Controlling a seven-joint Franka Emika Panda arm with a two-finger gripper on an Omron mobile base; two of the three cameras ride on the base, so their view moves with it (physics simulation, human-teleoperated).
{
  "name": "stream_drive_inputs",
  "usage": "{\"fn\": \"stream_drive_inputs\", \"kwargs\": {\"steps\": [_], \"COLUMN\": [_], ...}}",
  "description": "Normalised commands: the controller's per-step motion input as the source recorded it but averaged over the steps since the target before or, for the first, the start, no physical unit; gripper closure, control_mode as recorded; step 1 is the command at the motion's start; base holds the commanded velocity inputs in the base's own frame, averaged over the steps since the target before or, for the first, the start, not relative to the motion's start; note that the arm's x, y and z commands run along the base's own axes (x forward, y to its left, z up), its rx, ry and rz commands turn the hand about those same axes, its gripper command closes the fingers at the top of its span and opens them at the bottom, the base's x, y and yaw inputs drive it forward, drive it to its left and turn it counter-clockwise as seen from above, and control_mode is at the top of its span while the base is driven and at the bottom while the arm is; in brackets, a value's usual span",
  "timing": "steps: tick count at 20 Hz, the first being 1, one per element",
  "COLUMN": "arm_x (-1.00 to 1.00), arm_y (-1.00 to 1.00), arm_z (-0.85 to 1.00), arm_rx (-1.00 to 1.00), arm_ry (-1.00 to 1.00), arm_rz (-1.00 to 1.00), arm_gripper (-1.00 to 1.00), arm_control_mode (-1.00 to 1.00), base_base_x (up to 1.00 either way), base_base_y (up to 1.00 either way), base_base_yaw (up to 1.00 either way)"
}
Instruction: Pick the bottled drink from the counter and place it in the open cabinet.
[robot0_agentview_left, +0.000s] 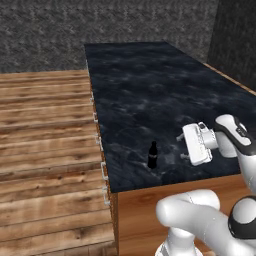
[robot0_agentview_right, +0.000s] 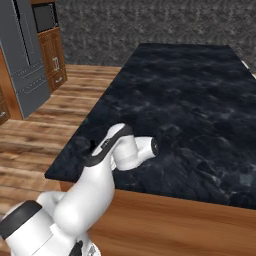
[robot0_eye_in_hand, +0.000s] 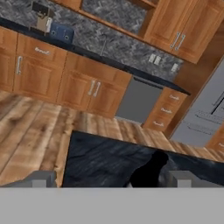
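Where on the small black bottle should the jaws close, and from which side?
Across the curved body of the small black cola-style bottle, below its narrow neck, coming in level from the gripper side: it stands upright near the edge of the black-blue marbled counter.

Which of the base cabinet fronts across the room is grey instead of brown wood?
The flat grey panel under the far counter, handle-free, between the brown double doors and the brown drawer stack.
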Motion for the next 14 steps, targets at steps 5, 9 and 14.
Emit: {"fn": "stream_drive_inputs", "kwargs": {"steps": [5,9,14], "arm_x": [0.22,0.22,0.25], "arm_y": [0.14,0.09,0.17], "arm_z": [-0.16,-0.11,-0.2], "arm_rx": [0.03,0.0,0.0], "arm_ry": [0.0,0.05,0.06], "arm_rz": [-0.02,0.0,0.0], "arm_gripper": [-1.0,-1.0,-1.0], "arm_control_mode": [-1.0,-1.0,-1.0], "base_base_x": [0.0,0.0,0.0], "base_base_y": [0.0,0.0,0.0], "base_base_yaw": [0.0,0.0,0.0]}}
